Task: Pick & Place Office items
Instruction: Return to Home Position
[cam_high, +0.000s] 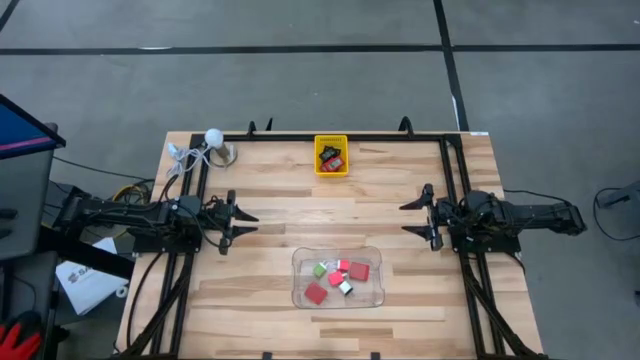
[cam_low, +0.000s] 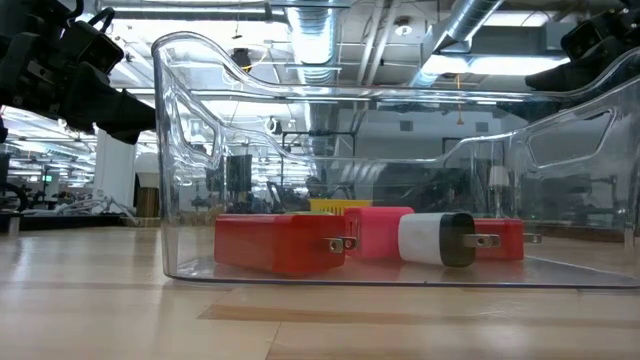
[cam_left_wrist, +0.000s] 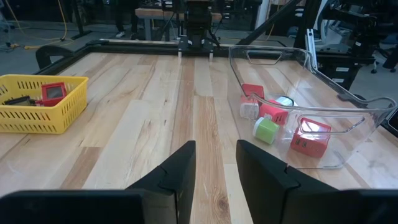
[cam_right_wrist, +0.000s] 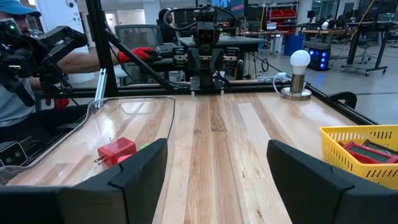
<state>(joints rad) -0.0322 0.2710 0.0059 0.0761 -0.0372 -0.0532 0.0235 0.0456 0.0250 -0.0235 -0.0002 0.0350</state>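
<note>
Several small items, mostly red blocks with a green, a white and a pink one, lie in the clear plastic tray (cam_high: 337, 277) at the table's near middle; they also show in the low view (cam_low: 285, 243) and the left wrist view (cam_left_wrist: 310, 136). A few more, red and black, lie in the yellow basket (cam_high: 331, 156) at the far middle. My left gripper (cam_high: 243, 223) hovers open and empty left of the tray. My right gripper (cam_high: 412, 218) hovers open and empty to the tray's right, a little farther back.
A white ball on a base with a cord (cam_high: 213, 140) stands at the far left corner. Black rails (cam_high: 340, 137) run along the table's far edge and sides. Bare wood lies between the two grippers. A person sits beyond the table's left side (cam_right_wrist: 18, 56).
</note>
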